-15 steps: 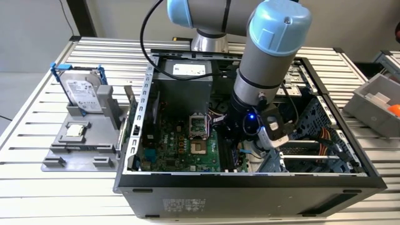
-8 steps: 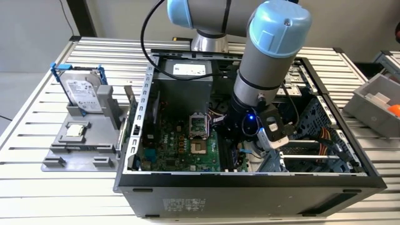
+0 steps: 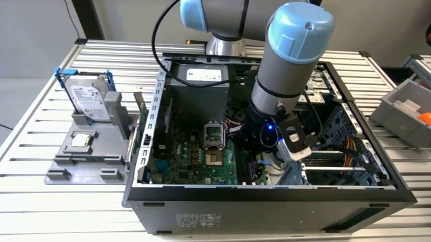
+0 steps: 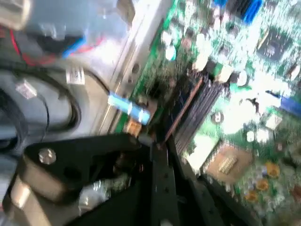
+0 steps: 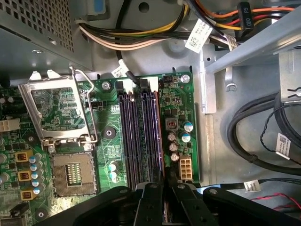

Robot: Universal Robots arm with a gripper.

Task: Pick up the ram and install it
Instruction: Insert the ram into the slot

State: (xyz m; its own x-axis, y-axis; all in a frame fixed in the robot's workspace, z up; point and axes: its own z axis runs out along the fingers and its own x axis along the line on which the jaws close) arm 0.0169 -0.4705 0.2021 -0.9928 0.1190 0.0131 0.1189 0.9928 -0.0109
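Case (image 3: 269, 194) — slatted metal table (image 3: 40, 113)

Arm reaching steeply down

The grey tubular robot arm with pale blue joint caps (image 3: 286, 65) slants down toward the exterior view's left, and its black two-fingered gripper (image 5: 164, 181) points downward, fingers drawn close together, nearly meeting.

a robotics lab or workshop. an opened computer case (image 3: 269, 201) sits on a slatted metal table (image 3: 40, 126). a grey parts fixture (image 3: 88, 151) stands beside it.
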